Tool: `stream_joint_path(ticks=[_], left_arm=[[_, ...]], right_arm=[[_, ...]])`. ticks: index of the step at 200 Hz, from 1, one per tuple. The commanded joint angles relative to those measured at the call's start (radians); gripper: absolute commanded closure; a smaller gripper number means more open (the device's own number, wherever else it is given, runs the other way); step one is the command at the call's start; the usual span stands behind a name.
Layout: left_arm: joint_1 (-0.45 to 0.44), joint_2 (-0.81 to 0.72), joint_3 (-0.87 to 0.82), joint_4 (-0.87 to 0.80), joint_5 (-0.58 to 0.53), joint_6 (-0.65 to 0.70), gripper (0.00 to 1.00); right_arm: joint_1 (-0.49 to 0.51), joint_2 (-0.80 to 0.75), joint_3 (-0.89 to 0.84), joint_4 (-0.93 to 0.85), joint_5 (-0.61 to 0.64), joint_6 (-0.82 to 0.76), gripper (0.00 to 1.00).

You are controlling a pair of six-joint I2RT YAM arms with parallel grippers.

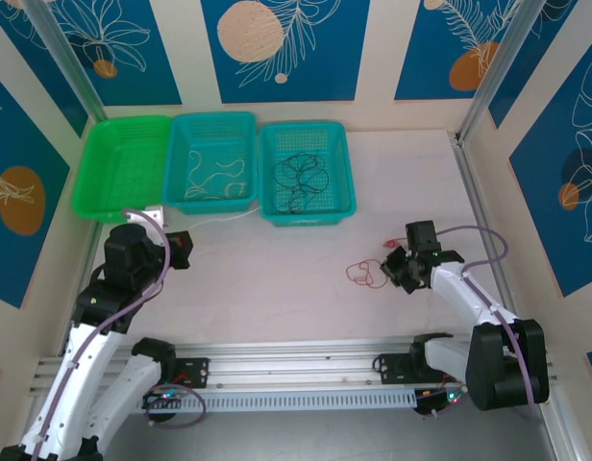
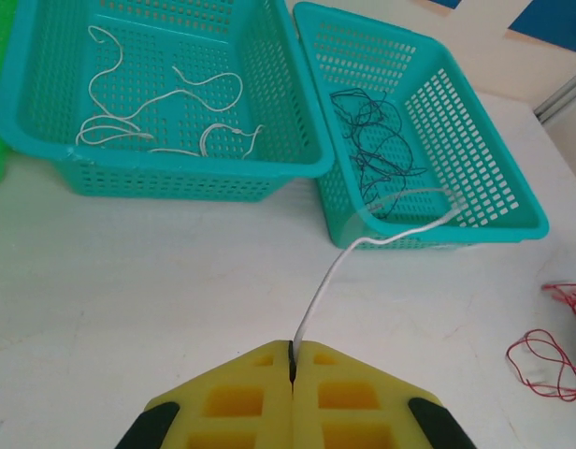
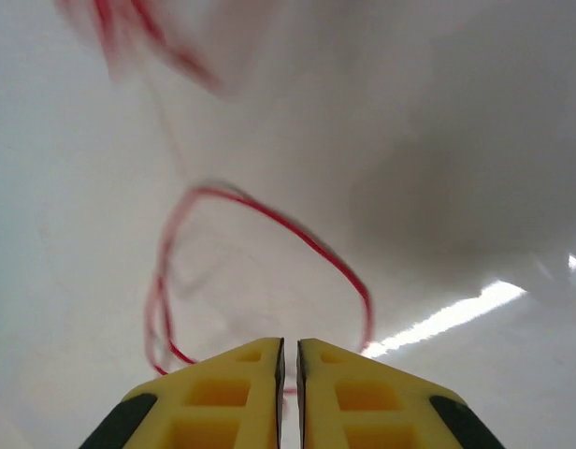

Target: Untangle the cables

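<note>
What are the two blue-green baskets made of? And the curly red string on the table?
The baskets are probably moulded plastic, slightly shiny, with stiff walls and even rows of holes. The red wire is likely a thin wire in a smooth plastic coat, because it holds springy loops. Its inside can't be seen.

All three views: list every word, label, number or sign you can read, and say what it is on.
No readable text anywhere.
Baskets: plain, no lettering.
Blue wall panels: leaf and circle patterns only, no words.
Metal rail: any marking is too small to read.
</note>
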Motion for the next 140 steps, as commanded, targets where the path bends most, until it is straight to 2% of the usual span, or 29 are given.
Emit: stream_joint_path(ticks=[1, 40, 78, 104, 122, 140], left_arm=[[0.009, 0.013, -0.025, 0.060, 0.015, -0.038, 1.00], [0.010, 0.005, -0.016, 0.046, -0.006, -0.024, 1.00], [0.010, -0.012, 0.040, 0.066, 0.049, -0.027, 1.00], [0.010, 0.018, 0.171, 0.074, 0.042, -0.002, 1.00], [0.009, 0.095, 0.300, 0.071, 0.015, 0.038, 1.00], [0.010, 0.189, 0.438, 0.088, -0.019, 0.092, 1.00]], right_arm=[[0.002, -0.056, -0.028, -0.060, 0.020, 0.004, 0.86], [0.005, -0.157, -0.032, -0.076, -0.009, -0.011, 0.82], [0.016, -0.241, 0.071, -0.137, -0.048, -0.007, 0.71], [0.027, -0.295, 0.166, -0.150, -0.095, 0.003, 0.65], [0.047, -0.318, 0.234, -0.141, -0.121, 0.008, 0.62], [0.070, -0.335, 0.298, -0.138, -0.135, 0.007, 0.54]])
